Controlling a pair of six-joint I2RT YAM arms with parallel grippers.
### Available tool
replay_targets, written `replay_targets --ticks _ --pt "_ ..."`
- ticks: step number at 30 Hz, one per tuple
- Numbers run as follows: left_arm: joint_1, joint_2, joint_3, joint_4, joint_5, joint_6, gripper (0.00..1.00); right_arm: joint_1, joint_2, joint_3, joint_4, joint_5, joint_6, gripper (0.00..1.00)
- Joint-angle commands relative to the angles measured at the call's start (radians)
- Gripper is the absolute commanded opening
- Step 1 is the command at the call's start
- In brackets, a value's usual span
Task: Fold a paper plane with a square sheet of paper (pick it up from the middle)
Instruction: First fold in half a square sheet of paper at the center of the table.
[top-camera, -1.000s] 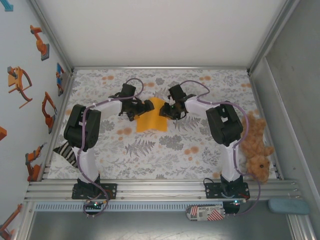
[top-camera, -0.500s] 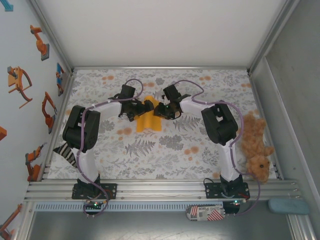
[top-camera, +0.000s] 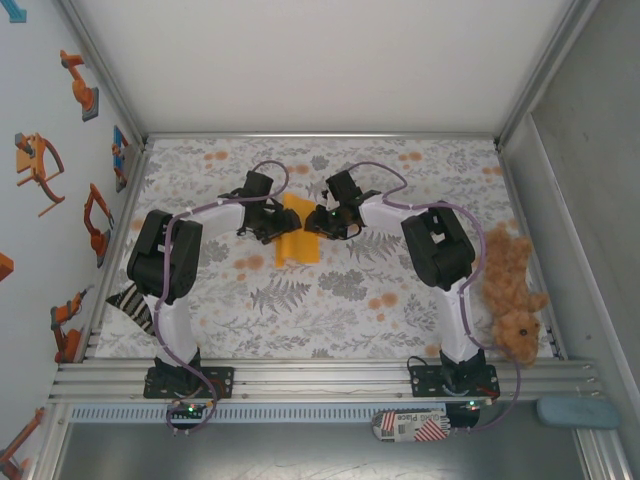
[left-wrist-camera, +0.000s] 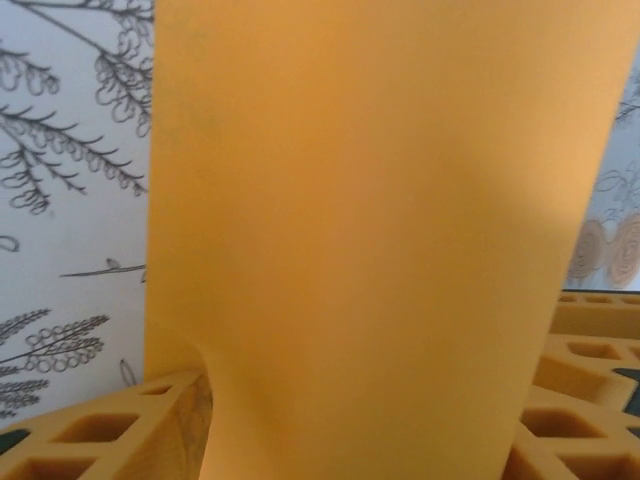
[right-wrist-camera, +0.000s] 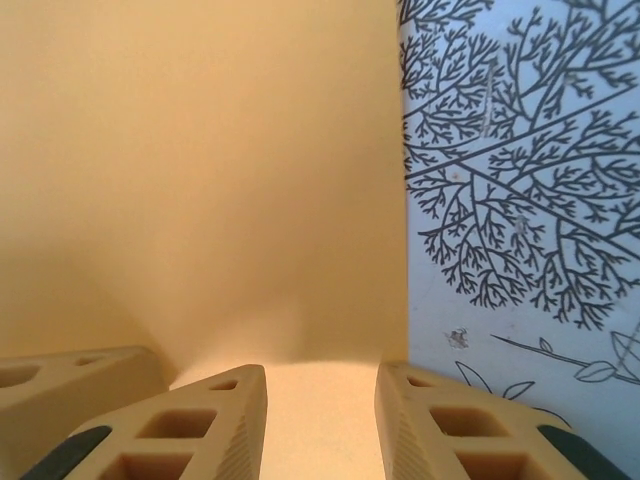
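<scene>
You are seeing the thin orange-yellow paper sheet lying on the flower-printed cloth, between the left gripper and right gripper. The brown plush teddy is lying at the cloth's right edge.

White arms, black joints, purple cables

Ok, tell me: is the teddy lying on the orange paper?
No, the teddy lies at the cloth's right edge, well apart from the paper.

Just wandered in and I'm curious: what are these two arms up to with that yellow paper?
They are folding a square sheet of paper into a plane on a floral cloth. The right gripper and left gripper are close together over the paper's middle, and the sheet now looks narrow, bent upward between them. A plush teddy sits off to the right.
</scene>
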Motion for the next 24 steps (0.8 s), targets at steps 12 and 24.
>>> replay_targets --ticks 12,24 --pt "0.006 -0.148 0.0 -0.024 0.025 0.122 0.22 -0.059 -0.299 -0.299 0.213 0.025 0.065 0.38" --pt "0.051 -0.313 0.004 0.165 0.347 -0.053 0.21 -0.14 -0.444 -0.397 0.504 -0.179 0.226 0.61"
